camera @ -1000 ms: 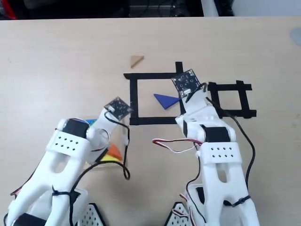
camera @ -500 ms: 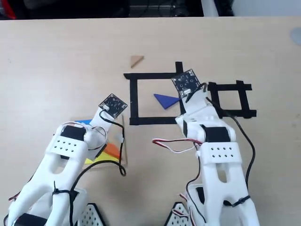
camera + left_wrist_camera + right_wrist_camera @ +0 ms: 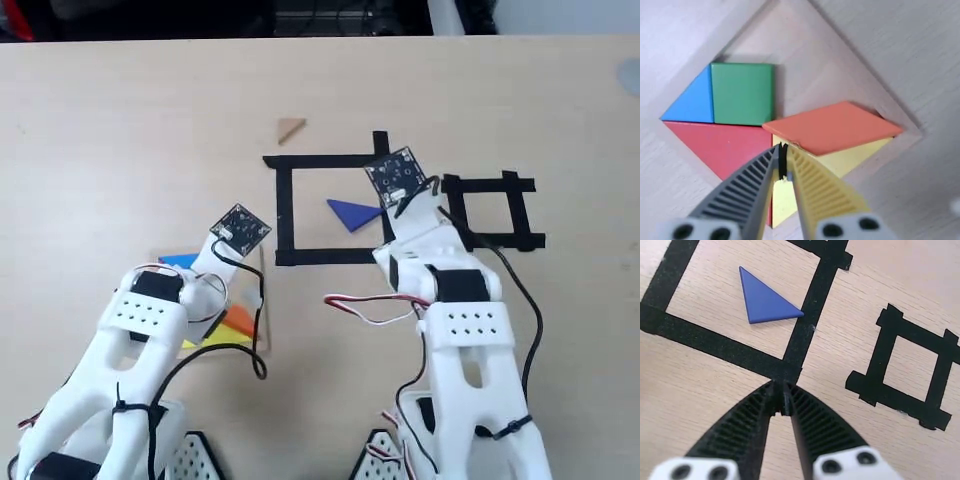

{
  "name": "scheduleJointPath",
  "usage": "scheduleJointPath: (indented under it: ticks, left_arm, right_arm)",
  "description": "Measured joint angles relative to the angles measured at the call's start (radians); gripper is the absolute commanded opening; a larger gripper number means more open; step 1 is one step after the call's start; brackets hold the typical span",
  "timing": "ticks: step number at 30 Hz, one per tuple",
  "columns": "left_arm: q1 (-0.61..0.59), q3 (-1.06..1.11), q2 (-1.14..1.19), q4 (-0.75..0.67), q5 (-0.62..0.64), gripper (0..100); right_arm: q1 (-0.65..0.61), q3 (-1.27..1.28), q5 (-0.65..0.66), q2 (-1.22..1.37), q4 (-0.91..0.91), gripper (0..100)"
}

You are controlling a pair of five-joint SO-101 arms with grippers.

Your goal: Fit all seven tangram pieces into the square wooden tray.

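Robotics lab: black tape outlines [image 3: 283, 205] marking light wooden table [image 3: 120, 120]

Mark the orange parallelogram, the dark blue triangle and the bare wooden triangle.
orange parallelogram [image 3: 832, 127], left wrist view, middle of its top face.
dark blue triangle [image 3: 764, 302], right wrist view, centre of its face.
bare wooden triangle [image 3: 290, 128], high view, its middle.

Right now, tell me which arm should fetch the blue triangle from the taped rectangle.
Right. The right gripper hangs shut at a corner of the taped rectangle, with the blue triangle close ahead inside it. The left gripper is over the wooden tray, farther from that piece.
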Motion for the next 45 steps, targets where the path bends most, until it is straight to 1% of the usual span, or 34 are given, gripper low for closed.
scheduleJointPath:
  ticks: [5, 9, 13, 20, 23, 27, 29, 34, 39, 43, 45]
  left_arm:
    - [0.069, 0.000, 0.002, 0.000, 0.002, 3]
    - [0.106, 0.000, 0.002, -0.037, 0.025, 3]
    - [0.104, 0.015, 0.002, -0.051, 0.026, 3]
    - [0.061, 0.015, 0.002, -0.087, 0.032, 3]
    - [0.060, 0.015, 0.002, -0.064, 0.032, 3]
    - [0.060, 0.015, 0.002, 0.034, 0.032, 3]
    - [0.060, 0.006, 0.002, 0.061, 0.032, 3]
    - [0.069, 0.000, 0.002, 0.077, 0.035, 3]
    - [0.130, 0.000, 0.002, 0.077, 0.101, 3]
    - [0.195, 0.000, 0.002, 0.077, 0.117, 3]
    - [0.207, 0.000, 0.002, 0.058, 0.117, 3]
  right_arm:
    - [0.000, 0.000, 0.000, 0.000, 0.000, 1.1]
    - [0.000, 0.000, 0.000, 0.000, 0.000, 1.1]
    - [0.000, 0.000, 0.000, 0.000, 0.000, 1.1]
    - [0.000, 0.000, 0.000, 0.000, 0.000, 1.1]
    - [0.000, 0.000, 0.000, 0.000, 0.000, 1.1]
    - [0.000, 0.000, 0.000, 0.000, 0.000, 1.1]
    - [0.000, 0.000, 0.000, 0.000, 0.000, 1.1]
    - [0.000, 0.000, 0.000, 0.000, 0.000, 1.1]
    - [0.000, 0.000, 0.000, 0.000, 0.000, 1.1]
    - [0.000, 0.000, 0.000, 0.000, 0.000, 1.1]
    - [0.000, 0.000, 0.000, 0.000, 0.000, 1.1]
